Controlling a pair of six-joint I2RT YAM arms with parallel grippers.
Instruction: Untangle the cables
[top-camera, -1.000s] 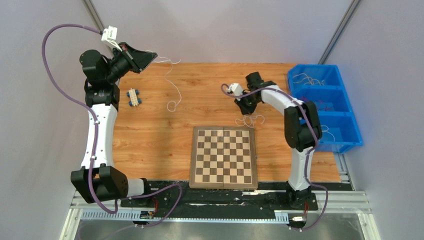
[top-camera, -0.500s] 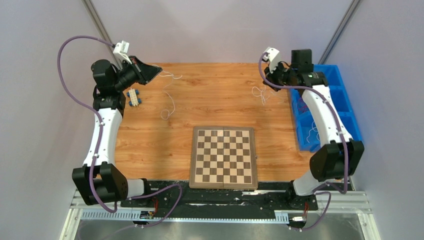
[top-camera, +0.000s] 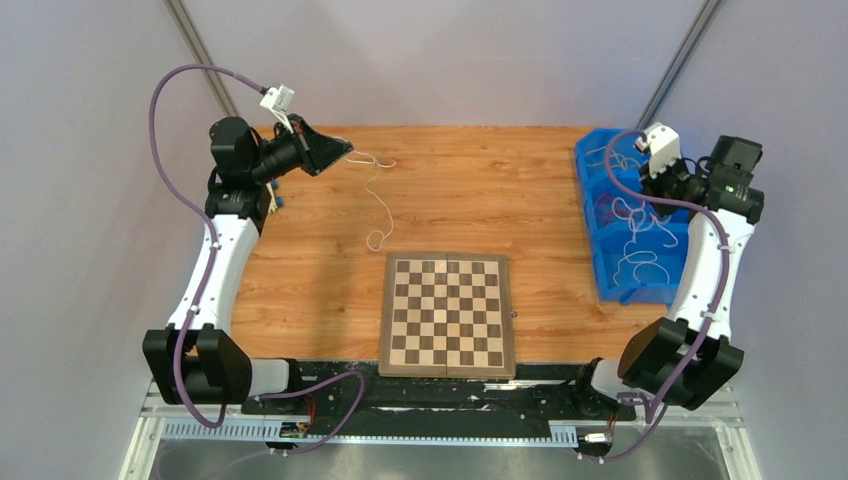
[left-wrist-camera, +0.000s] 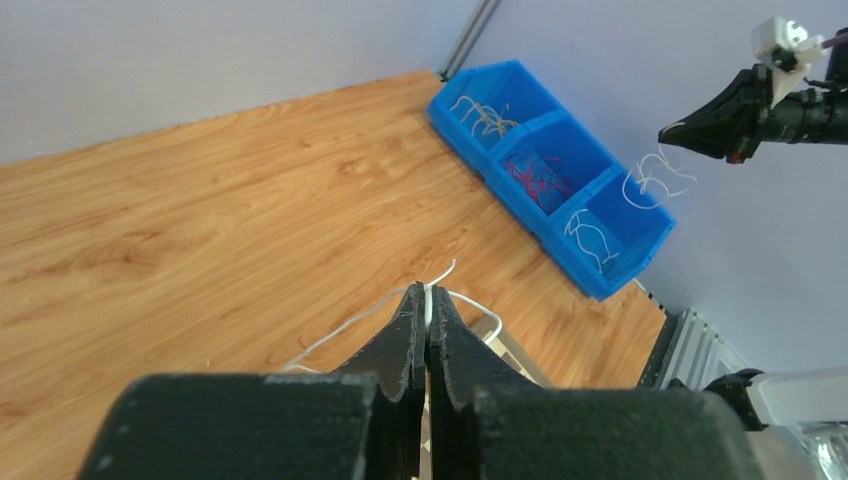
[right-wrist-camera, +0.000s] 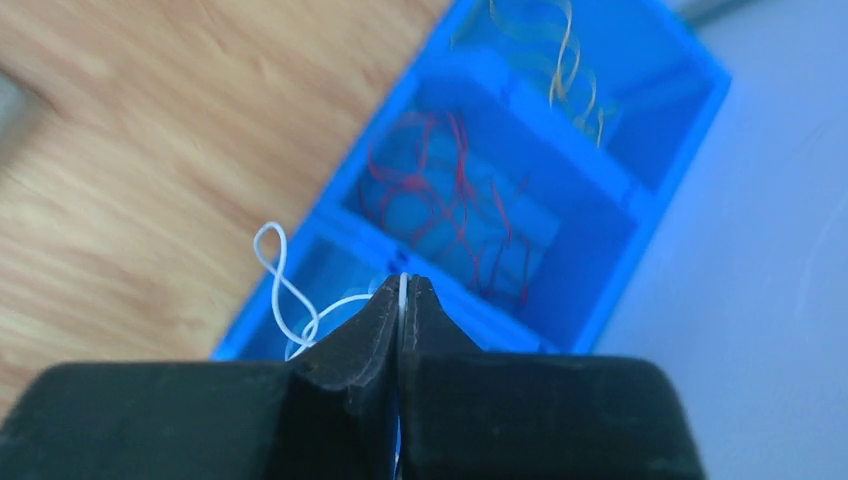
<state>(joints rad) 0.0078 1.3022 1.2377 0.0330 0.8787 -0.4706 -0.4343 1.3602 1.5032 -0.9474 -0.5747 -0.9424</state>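
The top external camera is looking down from above and behind the arm bases, taking in the whole wooden surface, the chessboard and the blue bin. The left wrist camera is sitting close behind the left gripper, facing across the surface toward the blue bin and the right gripper. The right wrist camera is peering steeply down past the right gripper, close above the bin's compartments. All three views are sharing the bin.

Two hands, one chessboard, one blue bin (three compartments, cables in each).
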